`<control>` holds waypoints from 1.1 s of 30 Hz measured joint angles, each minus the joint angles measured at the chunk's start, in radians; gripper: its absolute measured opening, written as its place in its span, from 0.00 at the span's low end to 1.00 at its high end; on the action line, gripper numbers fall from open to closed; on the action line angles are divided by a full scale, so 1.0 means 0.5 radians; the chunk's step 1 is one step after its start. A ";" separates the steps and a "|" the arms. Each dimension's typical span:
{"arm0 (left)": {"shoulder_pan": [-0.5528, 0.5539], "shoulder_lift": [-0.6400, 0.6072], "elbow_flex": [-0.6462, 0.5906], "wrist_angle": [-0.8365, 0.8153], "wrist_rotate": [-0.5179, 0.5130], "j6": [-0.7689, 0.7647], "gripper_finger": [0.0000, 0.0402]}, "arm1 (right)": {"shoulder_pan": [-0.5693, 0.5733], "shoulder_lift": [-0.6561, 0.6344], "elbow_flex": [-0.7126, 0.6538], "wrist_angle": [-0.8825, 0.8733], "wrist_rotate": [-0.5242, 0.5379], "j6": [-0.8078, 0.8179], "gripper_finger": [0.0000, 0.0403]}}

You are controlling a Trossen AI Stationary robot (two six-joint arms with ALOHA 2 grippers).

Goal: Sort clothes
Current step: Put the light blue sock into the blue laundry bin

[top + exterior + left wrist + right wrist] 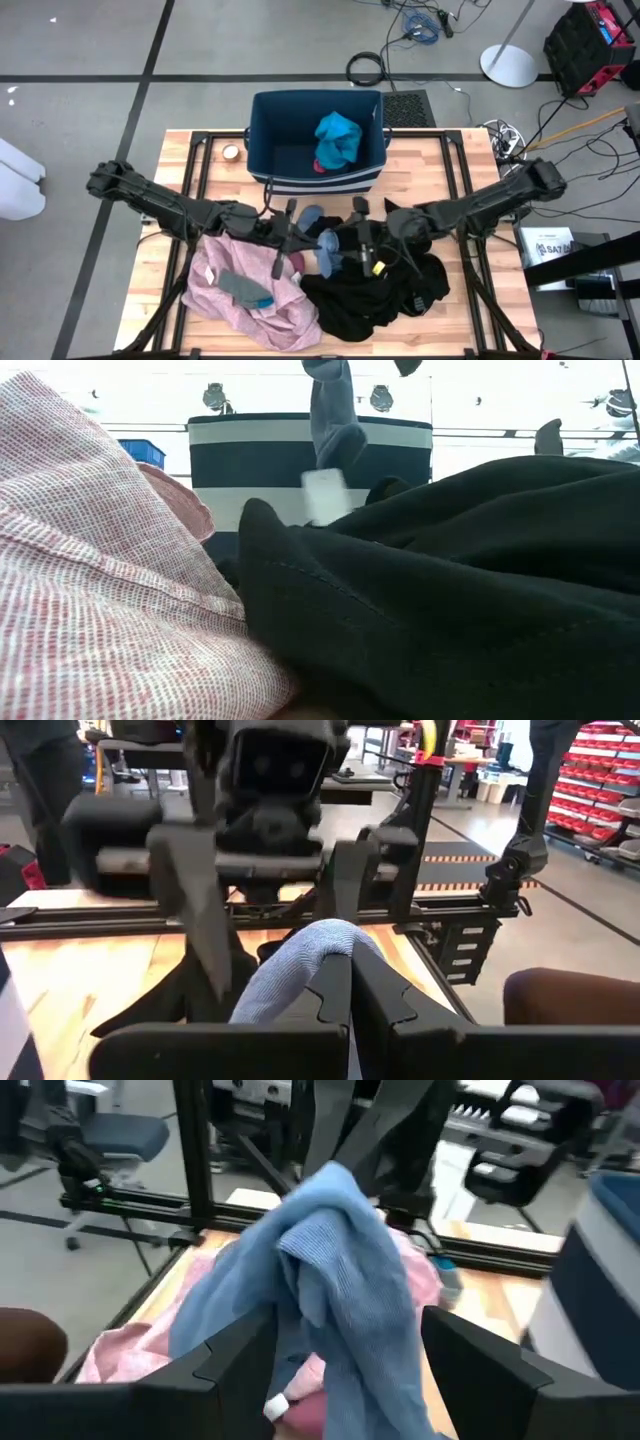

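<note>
At the near edge of the desk [460, 300] lie two heaps: a pink garment [250, 300] on the left with a grey sock [240, 288] on top of it, and a black pile [375, 295] on the right, the two touching in the middle. In the low view the pink garment [100, 580] and black pile [450, 590] fill the foreground. Just beyond them, mid-desk, the two arms meet. The left claw [298, 232] is clamped shut on a grey-blue piece [325, 245], which hangs lifted above the heaps; its fold shows between the fingers [335, 995] in the left wrist view. The right claw [362, 238] faces it from the right with its fingers spread wide on either side of the hanging grey-blue piece [340, 1280], not closed on it. At the far side stands the blue bin [265, 150], with a teal piece [338, 138] and a bit of maroon [319, 166] inside.
</note>
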 joint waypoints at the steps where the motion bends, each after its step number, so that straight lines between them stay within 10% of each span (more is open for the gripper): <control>1: 0.000 0.000 0.000 -0.003 0.003 0.000 0.00 | -0.016 0.037 -0.001 0.058 -0.020 -0.003 0.58; 7: 0.000 0.000 0.000 -0.044 0.007 0.000 0.00 | -0.048 0.148 -0.001 0.248 -0.074 -0.026 0.51; 15: 0.034 0.000 0.002 -0.187 -0.159 -0.004 0.08 | -0.046 0.157 -0.001 0.192 -0.073 -0.063 0.04; 33: 0.025 -0.232 0.003 -1.001 -0.420 -0.115 0.42 | -0.127 -0.368 0.001 -0.043 0.187 -0.280 0.00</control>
